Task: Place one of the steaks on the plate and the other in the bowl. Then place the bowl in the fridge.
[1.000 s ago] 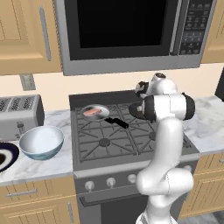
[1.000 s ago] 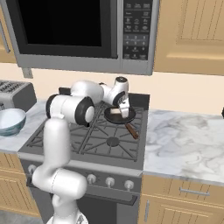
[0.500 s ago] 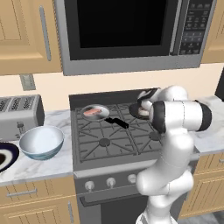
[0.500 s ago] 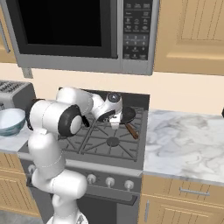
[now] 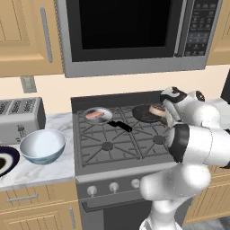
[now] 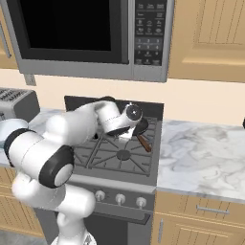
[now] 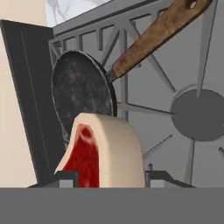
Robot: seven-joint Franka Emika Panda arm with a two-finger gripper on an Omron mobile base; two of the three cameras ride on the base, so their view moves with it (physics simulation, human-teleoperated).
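The dark red steak [image 7: 100, 153] with its whitish fat rim sits between my fingertips, gripper [image 7: 111, 177] shut on it, just above the dark pan [image 7: 81, 92]. In the left base view the same steak [image 5: 157, 109] shows at the gripper [image 5: 164, 111] over the dark pan [image 5: 146, 113] on the back right burner. The pale pink steak [image 5: 94, 115] lies in the small silver pan. The pale blue bowl [image 5: 42, 146] stands on the counter left of the stove, with the dark plate [image 5: 5, 161] at the left edge beside it. The fridge is out of view.
The dark pan's brown wooden handle [image 7: 153, 35] points toward the right counter [image 6: 206, 158]. A black handle [image 5: 120, 125] sticks out of the silver pan over the grates. A toaster [image 5: 20, 119] stands behind the bowl and a microwave [image 5: 130, 31] hangs over the stove.
The arm's elbow has swung down and toward the cameras while the hand stayed over the dark pan. The jaws have kept their grip on the dark red steak.
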